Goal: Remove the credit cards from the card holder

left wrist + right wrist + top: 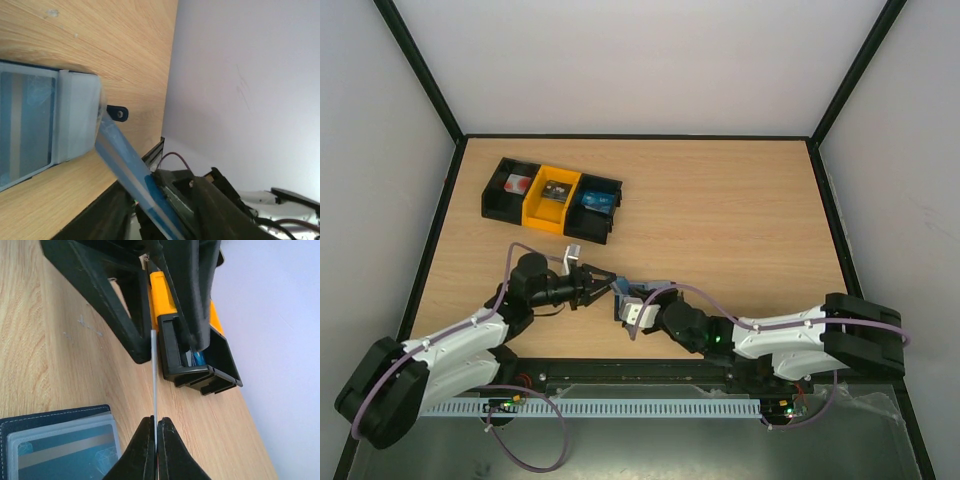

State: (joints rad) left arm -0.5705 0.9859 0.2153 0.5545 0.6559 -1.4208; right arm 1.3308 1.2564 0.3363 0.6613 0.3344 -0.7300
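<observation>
1. We see the blue credit card (127,172) standing on edge, pinched at its near end by the right fingers (160,432), which are closed flat on it.
2. The card holder (50,420) lies pockets-up on the counter (740,220) just beside the right fingers. A striped card (65,450) sits in its clear pocket.
3. The blue card's far end reaches between the left fingers (600,283). They stand narrowly apart, and we cannot tell whether either touches it.
4. The counter is light wood grain, closed in by plain white walls (650,60) with black edging.
5. Only the right wrist view gives us the blue card edge-on, as a thin pale line. The left wrist view and the top view show its blue face, running slantwise to the right fingers.
6. Beyond the left fingers, well apart, the top view shows a row of bins (542,218): black, yellow, black.
</observation>
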